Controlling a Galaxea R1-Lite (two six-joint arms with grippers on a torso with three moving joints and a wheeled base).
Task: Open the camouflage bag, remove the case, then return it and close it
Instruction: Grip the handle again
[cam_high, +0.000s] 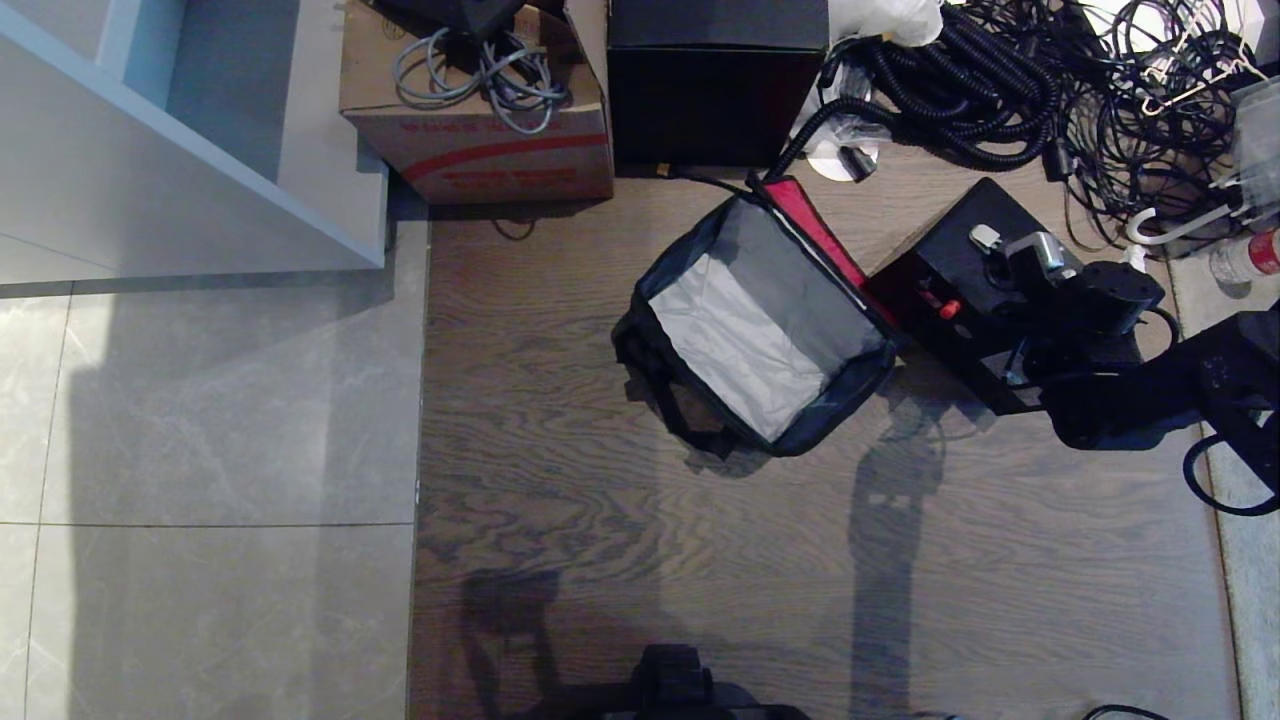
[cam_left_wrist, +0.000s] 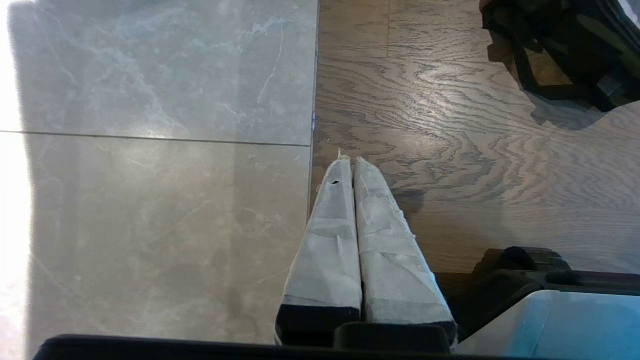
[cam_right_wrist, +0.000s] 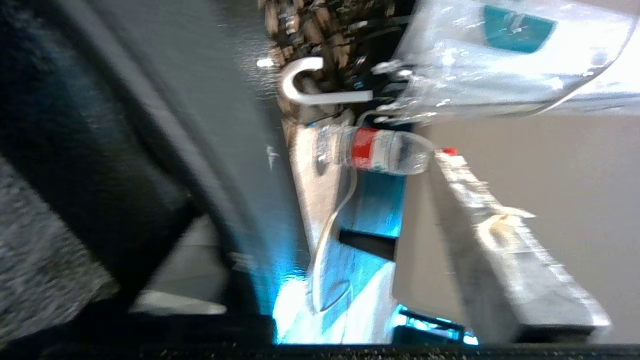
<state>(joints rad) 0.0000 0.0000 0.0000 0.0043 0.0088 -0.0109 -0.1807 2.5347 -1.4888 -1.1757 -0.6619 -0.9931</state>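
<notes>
Camouflage bag open at frame centre on wood floor, grey lining exposed, red rim at 1 o'clock edge. Case out of bag, on floor touching its 3 o'clock side. Right gripper over case at handle end; jaws state unclear, possibly closing on handle. Left gripper parked over floor, jaws together. Cardboard box at 11 o'clock.

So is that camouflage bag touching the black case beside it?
Touching. The head view shows the camouflage bag with its red rim pressed against the case, no floor between.
</notes>
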